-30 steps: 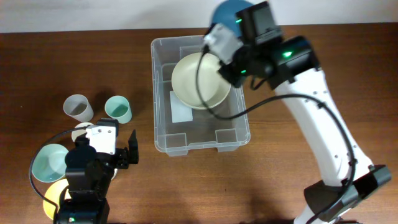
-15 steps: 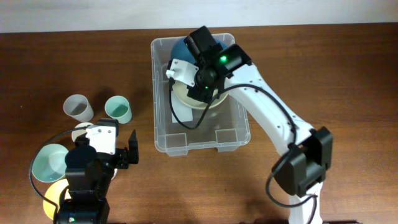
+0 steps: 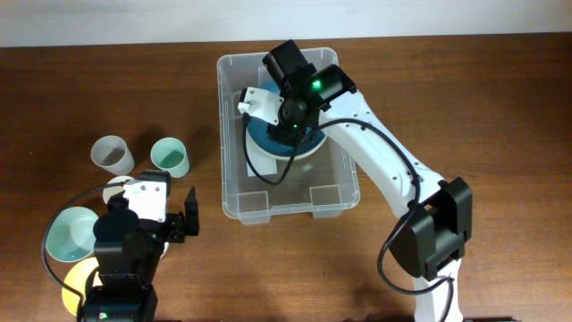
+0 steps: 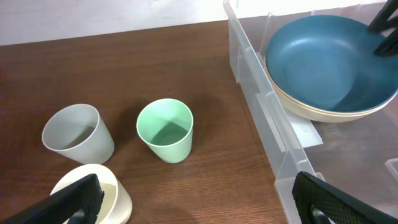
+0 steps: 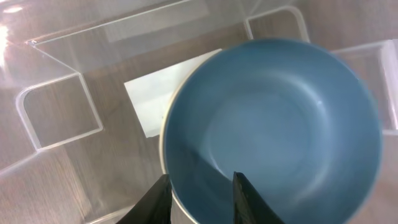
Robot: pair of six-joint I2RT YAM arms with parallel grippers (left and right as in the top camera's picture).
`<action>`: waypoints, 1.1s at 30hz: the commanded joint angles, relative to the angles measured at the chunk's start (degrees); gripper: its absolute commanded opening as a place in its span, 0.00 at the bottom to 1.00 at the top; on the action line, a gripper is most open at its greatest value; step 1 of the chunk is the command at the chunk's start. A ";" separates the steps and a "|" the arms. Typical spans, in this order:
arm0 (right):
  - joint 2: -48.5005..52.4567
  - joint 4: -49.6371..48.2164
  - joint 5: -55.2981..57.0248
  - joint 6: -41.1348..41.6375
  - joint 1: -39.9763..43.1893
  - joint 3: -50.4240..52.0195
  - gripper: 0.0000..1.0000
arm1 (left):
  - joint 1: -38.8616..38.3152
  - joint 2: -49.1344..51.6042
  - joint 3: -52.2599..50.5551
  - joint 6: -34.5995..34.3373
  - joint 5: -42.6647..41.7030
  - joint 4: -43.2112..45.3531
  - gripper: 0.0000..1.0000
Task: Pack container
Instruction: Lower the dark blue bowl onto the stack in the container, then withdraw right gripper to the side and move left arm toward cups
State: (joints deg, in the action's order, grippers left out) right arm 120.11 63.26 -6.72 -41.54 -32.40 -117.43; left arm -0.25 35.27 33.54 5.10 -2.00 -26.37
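No readable text, brand, number or sign in any view.
- White label (image 5: 152, 102) on floor of container (image 3: 222, 134), container near far edge of table: surface looks blank, no print legible.
- Label partly covered by blue bowl (image 5: 273, 130).
- Same label seen through clear wall in left wrist view: too blurred to read.

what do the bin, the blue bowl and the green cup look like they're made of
bin: clear glossy hard plastic, you see straight through its walls. blue bowl: opaque, matte with soft sheen; plastic or melamine likely, glazed ceramic possible. green cup: opaque, matte, thin-walled; probably plastic.
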 commanded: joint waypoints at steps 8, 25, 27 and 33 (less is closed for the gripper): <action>-18.25 -8.17 22.91 53.37 12.11 -3.56 0.65 | 0.02 0.02 1.14 -0.35 -0.79 0.15 1.00; -26.23 15.41 11.08 64.17 39.69 -1.55 0.99 | 0.04 0.04 1.18 -9.07 -0.57 1.01 0.99; -29.09 16.02 10.95 63.23 40.50 0.79 0.99 | 0.04 0.31 1.49 -11.89 -0.55 0.74 1.00; -41.07 14.88 10.12 62.66 40.13 16.20 0.99 | 0.02 5.86 7.85 -14.78 3.50 -7.32 1.00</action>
State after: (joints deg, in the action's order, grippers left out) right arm 84.95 78.87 4.38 21.17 8.16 -109.03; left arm -0.25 38.00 36.12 -6.46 -1.28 -31.05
